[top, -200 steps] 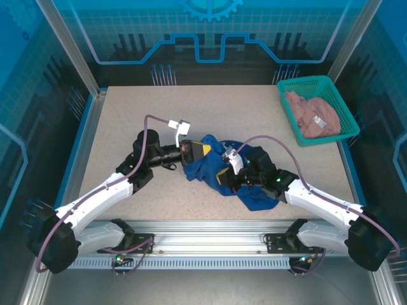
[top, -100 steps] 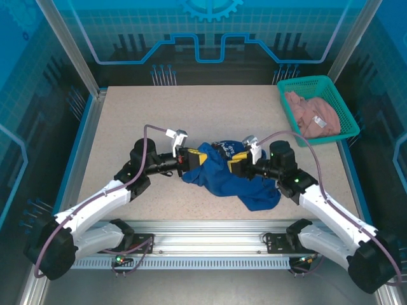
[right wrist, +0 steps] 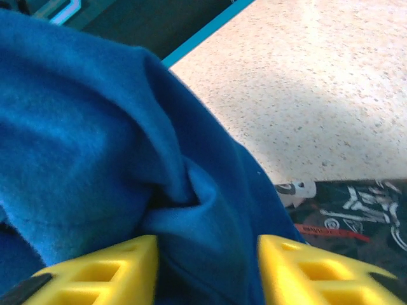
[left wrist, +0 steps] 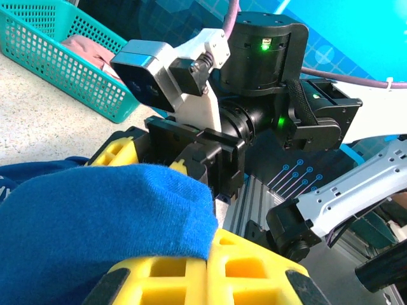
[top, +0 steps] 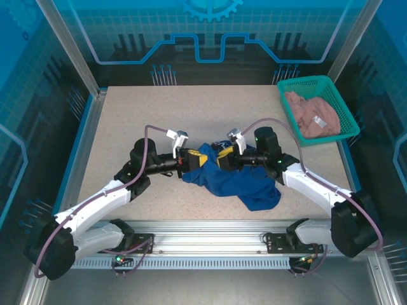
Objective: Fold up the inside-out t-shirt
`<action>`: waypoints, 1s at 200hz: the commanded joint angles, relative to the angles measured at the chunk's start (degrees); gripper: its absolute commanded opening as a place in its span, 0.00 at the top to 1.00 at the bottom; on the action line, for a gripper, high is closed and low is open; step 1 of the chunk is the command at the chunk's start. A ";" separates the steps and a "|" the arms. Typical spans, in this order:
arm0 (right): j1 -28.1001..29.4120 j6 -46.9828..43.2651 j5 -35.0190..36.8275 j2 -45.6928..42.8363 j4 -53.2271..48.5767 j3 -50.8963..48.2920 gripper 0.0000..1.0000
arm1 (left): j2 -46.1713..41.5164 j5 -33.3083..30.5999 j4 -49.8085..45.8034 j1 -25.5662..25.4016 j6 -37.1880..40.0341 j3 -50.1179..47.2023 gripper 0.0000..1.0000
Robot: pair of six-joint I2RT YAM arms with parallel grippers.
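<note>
The inside-out t-shirt (top: 236, 183) lies crumpled, royal blue, at the middle of the table, with a bit of dark print showing at its top. My left gripper (top: 203, 159) holds its left edge; in the left wrist view the yellow fingers (left wrist: 254, 267) meet, pinching a blue fold (left wrist: 95, 216) of the t-shirt. My right gripper (top: 220, 161) faces it from the right, very close. In the right wrist view the right gripper (right wrist: 206, 267) has its jaws apart with a bunched fold of the t-shirt (right wrist: 191, 216) between them. The pale printed graphic (right wrist: 356, 216) peeks out at the lower right.
A teal basket (top: 287, 105) at the back right corner holds a pinkish-beige garment (top: 315, 114); the basket (left wrist: 63, 70) also appears in the left wrist view. Bare speckled tabletop (top: 140, 114) surrounds the shirt. The metal rail (top: 210, 232) runs along the near edge.
My right gripper rose a little and shifted toward the shirt's top, and its jaws came apart. The left gripper shifted slightly toward me, still pinching the shirt.
</note>
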 commanded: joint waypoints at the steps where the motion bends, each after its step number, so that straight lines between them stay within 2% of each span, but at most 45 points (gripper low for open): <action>1: 1.04 -0.09 -0.70 -1.01 1.36 1.46 0.83 | -1.35 -2.12 -0.27 0.43 1.32 -0.33 1.00; 9: 0.88 -0.53 0.72 -2.91 0.76 1.03 0.93 | -1.66 -4.15 -1.58 0.42 1.42 -0.52 1.00; 19: 0.77 -0.88 2.76 -5.90 -0.27 0.44 1.00 | -1.96 -6.57 -3.17 0.36 1.48 -0.93 1.00; 59: 0.38 -2.05 5.10 -13.75 -5.24 -0.27 1.00 | -2.76 -13.37 -8.83 0.37 2.64 -1.65 0.99; 76: 0.31 -2.91 6.15 -15.52 -7.69 0.03 1.00 | -3.10 -17.66 -12.61 0.40 3.57 -1.25 0.95; 101: 0.34 -3.45 6.62 -16.30 -9.91 0.86 1.00 | -4.28 -22.43 -17.62 0.19 5.35 -0.55 0.80; 119: 0.33 -3.63 6.42 -15.79 -10.46 1.30 1.00 | -6.06 -25.27 -20.64 -0.23 6.76 0.04 0.64; 143: 0.34 -4.11 6.82 -15.08 -11.10 1.78 1.00 | -8.67 -29.93 -25.00 -2.76 9.67 1.74 0.50; 166: 0.28 -3.51 7.04 -14.59 -10.74 2.21 1.00 | -9.90 -34.24 -29.12 -6.96 12.33 4.41 0.44; 187: 0.51 -3.37 7.73 -14.28 -10.70 2.40 1.00 | -9.88 -35.78 -31.19 -11.21 12.27 7.50 0.41; 200: 0.48 -3.28 8.18 -14.03 -10.59 2.30 1.00 | -9.56 -38.84 -32.13 -14.23 12.12 9.29 0.39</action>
